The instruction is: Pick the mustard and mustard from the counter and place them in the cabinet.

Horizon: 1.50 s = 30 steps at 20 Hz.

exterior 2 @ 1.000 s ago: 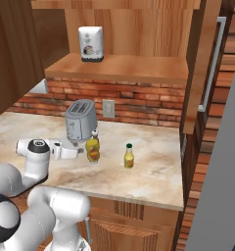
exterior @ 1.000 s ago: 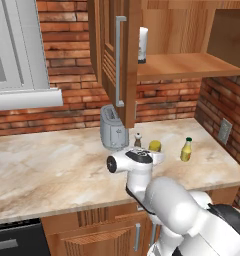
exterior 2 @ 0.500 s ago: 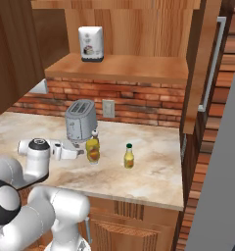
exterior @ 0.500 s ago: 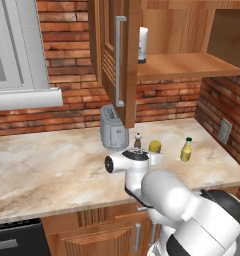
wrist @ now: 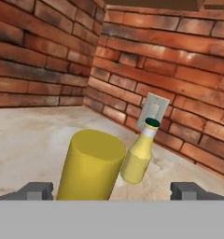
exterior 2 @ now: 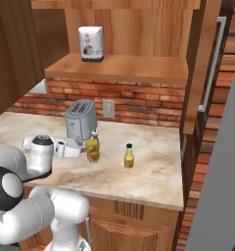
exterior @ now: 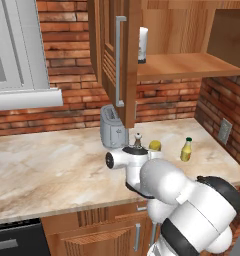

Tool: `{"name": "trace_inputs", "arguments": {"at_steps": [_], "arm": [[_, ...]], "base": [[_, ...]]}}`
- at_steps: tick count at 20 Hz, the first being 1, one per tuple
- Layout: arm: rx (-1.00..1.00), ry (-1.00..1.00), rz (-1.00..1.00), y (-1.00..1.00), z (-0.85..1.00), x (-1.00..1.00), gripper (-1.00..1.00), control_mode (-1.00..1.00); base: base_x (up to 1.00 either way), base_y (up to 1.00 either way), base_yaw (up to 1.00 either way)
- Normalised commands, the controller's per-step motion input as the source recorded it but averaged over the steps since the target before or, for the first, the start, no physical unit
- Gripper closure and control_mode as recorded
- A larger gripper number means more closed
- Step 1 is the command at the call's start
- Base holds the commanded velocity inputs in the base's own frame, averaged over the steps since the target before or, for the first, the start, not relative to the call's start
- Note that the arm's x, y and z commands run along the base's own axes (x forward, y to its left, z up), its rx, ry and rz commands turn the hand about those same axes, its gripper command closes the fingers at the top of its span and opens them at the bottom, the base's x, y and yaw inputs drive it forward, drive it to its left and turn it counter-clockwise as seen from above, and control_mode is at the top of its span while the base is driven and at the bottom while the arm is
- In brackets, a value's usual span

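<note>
Dull-yellow cylinder bottle (wrist: 90, 164) upright on tabletop (exterior: 52, 165), by the toaster. Slim bright mustard (wrist: 141, 153), green tip, upright just to its right. Cabinet (exterior: 182, 65) above, door open.

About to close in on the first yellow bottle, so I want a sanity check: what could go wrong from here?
1. The open gripper frames the plain yellow bottle, and the small brown shaker and toaster sit close by; a sideways approach might knock them.
2. In the hand view the slimmer green-tipped bottle stands just behind; overshooting could tip it.
3. The cabinet door hangs open above the bottles; the lift to the shelf could clip it.
</note>
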Motion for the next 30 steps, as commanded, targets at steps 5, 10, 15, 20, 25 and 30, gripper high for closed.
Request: {"name": "trace_inputs", "arguments": {"at_steps": [5,10,15,20,25,30], "arm": [[-0.01,0.01,-0.02,-0.16,-0.05,0.06,-1.00,-1.00],[-0.02,0.00,-0.02,-0.10,-0.07,0.13,-1.00,-1.00],[0.00,0.00,0.00,0.00,-0.11,0.14,-1.00,-1.00],[0.00,0.00,0.00,0.01,-0.12,0.12,-1.00,-1.00],[-0.02,0.00,-0.03,0.00,-0.14,0.18,-1.00,-1.00],[-0.03,0.00,-0.03,0.00,-0.08,0.10,1.00,-1.00]], "base": [[0.00,0.00,0.00],[0.00,0.00,0.00],[0.00,0.00,0.00],[0.00,0.00,0.00],[0.00,0.00,0.00],[0.00,0.00,0.00]]}}
